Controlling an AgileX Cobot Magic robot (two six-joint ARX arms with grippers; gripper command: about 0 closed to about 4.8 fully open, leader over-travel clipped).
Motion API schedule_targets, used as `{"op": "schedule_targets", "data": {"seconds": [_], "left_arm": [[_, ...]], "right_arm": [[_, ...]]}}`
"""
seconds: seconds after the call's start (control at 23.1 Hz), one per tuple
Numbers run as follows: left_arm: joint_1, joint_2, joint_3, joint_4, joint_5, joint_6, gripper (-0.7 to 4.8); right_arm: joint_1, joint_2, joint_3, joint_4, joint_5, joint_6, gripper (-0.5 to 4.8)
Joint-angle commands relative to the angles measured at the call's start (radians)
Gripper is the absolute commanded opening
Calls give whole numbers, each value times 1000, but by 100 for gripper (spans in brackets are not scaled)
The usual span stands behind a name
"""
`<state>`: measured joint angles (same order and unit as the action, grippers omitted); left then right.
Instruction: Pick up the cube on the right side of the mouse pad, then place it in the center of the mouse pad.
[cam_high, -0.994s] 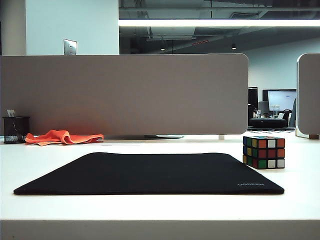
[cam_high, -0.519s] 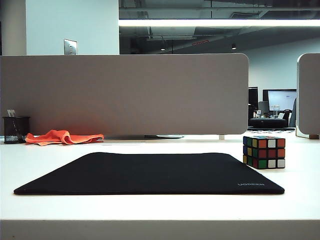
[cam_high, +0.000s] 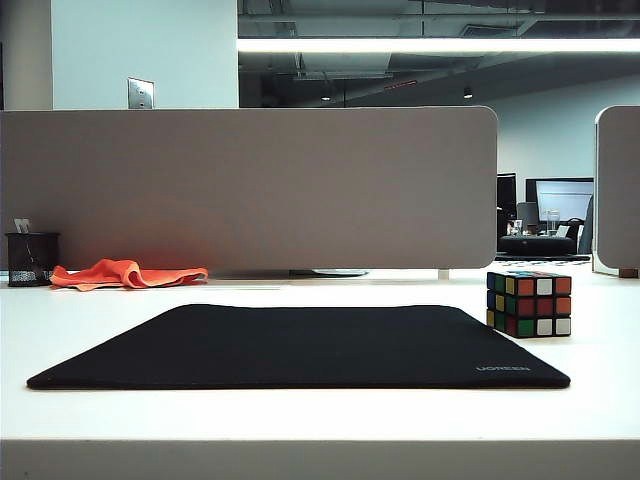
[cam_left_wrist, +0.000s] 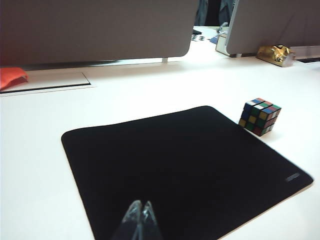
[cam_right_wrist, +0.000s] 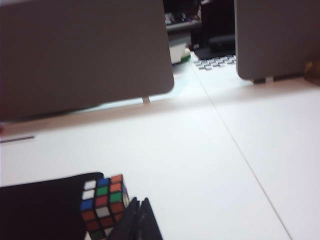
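Nearest the wrist cameras, both pincers are seen with their tips pressed together and nothing between them. The left pincer (cam_left_wrist: 139, 214) is held up short of the mouse pad (cam_high: 300, 345), well apart from the cube (cam_high: 528, 303). The right pincer (cam_right_wrist: 138, 214) is held up short of the cube, roughly in line with it, which suits it for the pick; its tips would have to be parted first. Neither pincer appears in the exterior view. The mouse pad is laid flat on the white tabletop (cam_high: 320, 420), its centre bare. The cube is set on the tabletop just off the pad's right edge, so the task is judged not yet begun. Farther back, an orange cloth (cam_high: 125, 273) and a pen cup (cam_high: 31, 259) are kept by the divider, clear of the work.
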<state>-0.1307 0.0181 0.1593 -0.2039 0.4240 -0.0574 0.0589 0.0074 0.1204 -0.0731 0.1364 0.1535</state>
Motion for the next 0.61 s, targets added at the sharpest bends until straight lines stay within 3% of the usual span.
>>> {"op": "schedule_targets", "data": {"seconds": [0.04,0.26,0.39,0.61], "left_arm": [[-2,67,78,-31,-1,-3,-6],[-2,398,284,-57,49,29,-6],[-2,517,376,-48,53,34,-6],[-2,578,417,90,97,31,-1]], "right_arm": [[1,35,57,-61,3,20,-4],[2,220,301,-218,-4,24,-4],[2,375,462,-318,-5,-43,-4],[0,566,691,-365,-227,-56,-1]]}}
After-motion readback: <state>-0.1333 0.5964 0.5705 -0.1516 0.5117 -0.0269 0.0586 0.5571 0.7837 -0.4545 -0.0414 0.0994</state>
